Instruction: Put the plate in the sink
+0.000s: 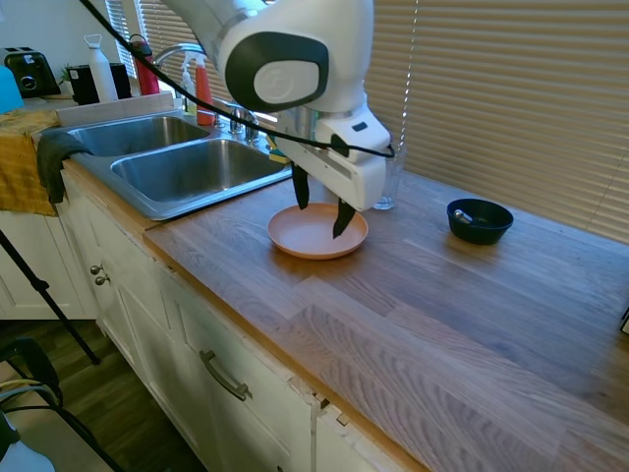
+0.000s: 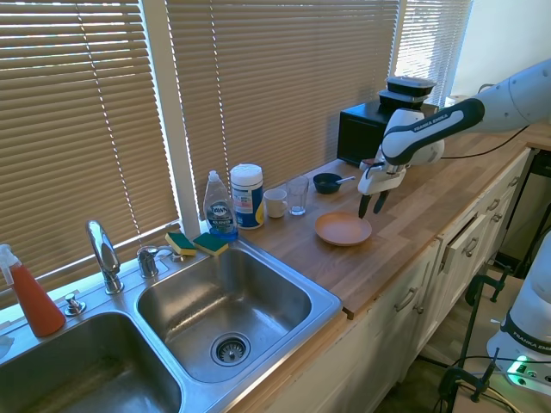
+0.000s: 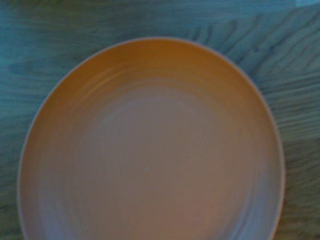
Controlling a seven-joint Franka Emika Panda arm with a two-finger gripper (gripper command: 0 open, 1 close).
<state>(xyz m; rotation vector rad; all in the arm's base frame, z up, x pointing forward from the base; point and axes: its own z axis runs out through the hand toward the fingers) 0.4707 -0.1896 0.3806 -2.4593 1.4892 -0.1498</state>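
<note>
The peach-orange plate (image 1: 314, 235) (image 2: 343, 230) lies flat on the wooden counter (image 1: 442, 305), a short way from the sink (image 1: 172, 162) (image 2: 198, 318). My gripper (image 1: 320, 210) (image 2: 373, 205) hangs open just above the plate, fingers pointing down, both near one edge of it, nothing between them. The plate (image 3: 150, 145) fills the wrist view from straight above. The steel double-basin sink is empty, with a curved chrome faucet (image 2: 105, 255) behind it.
A small dark blue bowl (image 1: 479, 220) (image 2: 327, 182) sits behind the plate. A glass (image 2: 298, 196), white cup (image 2: 275, 203), white canister (image 2: 247, 196), dish soap (image 2: 220, 206) and sponges (image 2: 196, 244) line the window side. A dark cloth (image 1: 54, 152) drapes the sink's edge.
</note>
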